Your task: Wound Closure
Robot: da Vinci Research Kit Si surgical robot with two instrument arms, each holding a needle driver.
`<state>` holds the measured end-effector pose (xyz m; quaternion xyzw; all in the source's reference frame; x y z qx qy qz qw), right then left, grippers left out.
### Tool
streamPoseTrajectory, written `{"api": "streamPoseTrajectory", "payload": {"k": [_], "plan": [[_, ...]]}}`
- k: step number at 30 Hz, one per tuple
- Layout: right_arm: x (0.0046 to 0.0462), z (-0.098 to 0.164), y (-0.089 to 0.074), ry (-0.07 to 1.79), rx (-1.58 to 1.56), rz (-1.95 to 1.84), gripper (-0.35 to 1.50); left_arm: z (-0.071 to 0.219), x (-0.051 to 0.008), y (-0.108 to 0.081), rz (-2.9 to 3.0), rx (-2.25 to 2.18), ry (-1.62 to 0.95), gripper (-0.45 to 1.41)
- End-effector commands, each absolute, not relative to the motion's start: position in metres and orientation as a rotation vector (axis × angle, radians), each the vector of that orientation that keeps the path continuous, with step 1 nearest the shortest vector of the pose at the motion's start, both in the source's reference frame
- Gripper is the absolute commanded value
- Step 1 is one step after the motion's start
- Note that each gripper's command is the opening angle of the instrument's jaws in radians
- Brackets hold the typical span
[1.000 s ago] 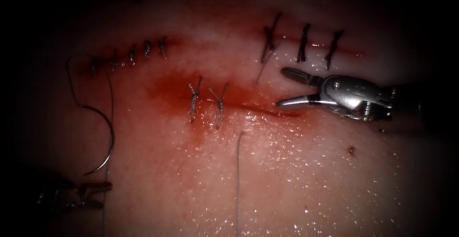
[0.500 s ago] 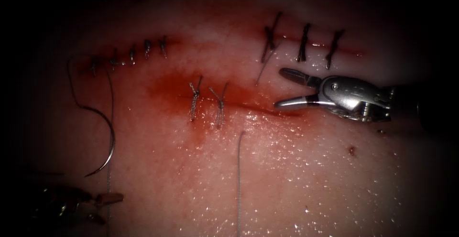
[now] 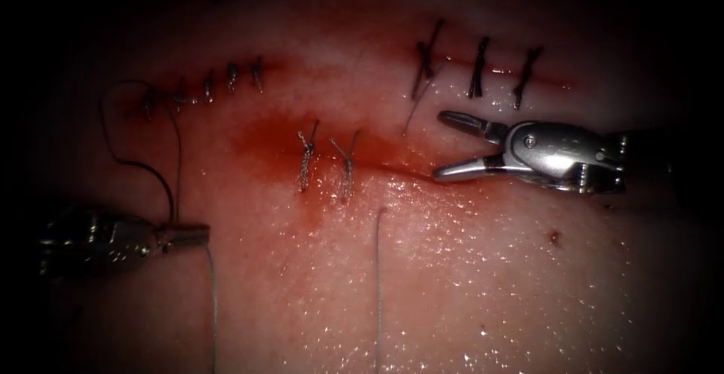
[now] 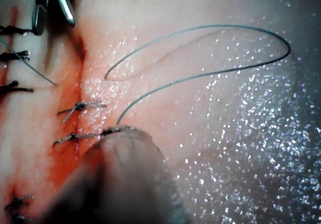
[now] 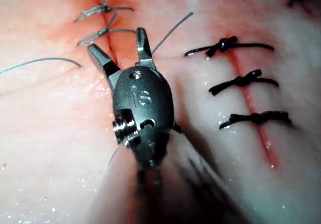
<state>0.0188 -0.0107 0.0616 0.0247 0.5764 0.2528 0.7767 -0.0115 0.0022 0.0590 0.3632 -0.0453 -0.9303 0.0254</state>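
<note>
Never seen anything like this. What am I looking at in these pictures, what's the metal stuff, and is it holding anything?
This is a surgical practice robot, set to stitch pork belly, the tissue. The wide picture comes from an endoscope above; the other two come from cameras riding each arm. The right tool hangs over the cut, jaws open, holding nothing. The left tool, left of the cut, is shut on the thread. A dark curve running to it may be the needle; I can't tell. Finished stitches cross the cuts, red fluid around them.
</note>
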Motion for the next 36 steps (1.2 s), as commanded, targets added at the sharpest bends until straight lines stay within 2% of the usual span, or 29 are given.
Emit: {"api": "streamPoseTrajectory", "payload": {"k": [1, 4, 8, 11, 16, 20, 21, 22, 23, 24, 25, 28, 32, 33, 35, 36], "plan": [[0.0210, 0.061, -0.012, 1.236, 0.075, 0.530, 1.20, 0.059, -0.0123, 0.002, -2.887, 1.177, -0.179, -0.45], [0.0241, 0.061, -0.013, 1.259, 0.114, 0.492, 1.13, 0.057, -0.0139, 0.007, -2.997, 1.393, -0.355, -0.45], [0.0258, 0.061, -0.013, 1.274, 0.135, 0.467, 1.08, 0.057, -0.0147, 0.009, -3.046, 1.499, -0.440, -0.45], [0.0265, 0.061, -0.014, 1.286, 0.149, 0.445, 0.96, 0.057, -0.0150, 0.010, -3.083, 1.581, -0.490, -0.45], [0.0266, 0.061, -0.014, 1.288, 0.154, 0.435, 0.93, 0.059, -0.0143, 0.013, -3.116, 1.687, -0.582, -0.45], [0.0291, 0.062, -0.015, 1.284, 0.157, 0.418, 0.91, 0.060, -0.0162, 0.015, -3.157, 1.735, -0.654, -0.45], [0.0295, 0.062, -0.015, 1.289, 0.162, 0.411, 0.84, 0.061, -0.0167, 0.015, -3.165, 1.726, -0.667, -0.45], [0.0298, 0.062, -0.015, 1.298, 0.177, 0.403, 0.52, 0.061, -0.0180, 0.015, -3.225, 1.665, -0.727, -0.45], [0.0297, 0.061, -0.015, 1.314, 0.183, 0.402, 0.44, 0.061, -0.0183, 0.015, -3.241, 1.646, -0.745, -0.45], [0.0296, 0.061, -0.015, 1.320, 0.183, 0.413, 0.44, 0.061, -0.0185, 0.015, -3.245, 1.640, -0.752, -0.45], [0.0292, 0.060, -0.014, 1.329, 0.196, 0.469, 0.57, 0.062, -0.0186, 0.016, -3.255, 1.639, -0.756, -0.45], [0.0286, 0.060, -0.014, 1.332, 0.236, 0.533, 0.59, 0.062, -0.0184, 0.016, -3.240, 1.616, -0.766, -0.45], [0.0269, 0.059, -0.015, 1.238, 0.492, 0.781, 0.66, 0.062, -0.0173, 0.016, -3.203, 1.600, -0.778, -0.45], [0.0268, 0.060, -0.016, 1.200, 0.603, 0.883, 0.72, 0.062, -0.0169, 0.016, -3.194, 1.603, -0.783, -0.45], [0.0272, 0.060, -0.017, 1.182, 0.686, 0.948, 1.03, 0.062, -0.0167, 0.016, -3.184, 1.595, -0.791, -0.45], [0.0276, 0.060, -0.017, 1.178, 0.728, 0.974, 1.09, 0.062, -0.0168, 0.016, -3.180, 1.588, -0.795, -0.45]]}}
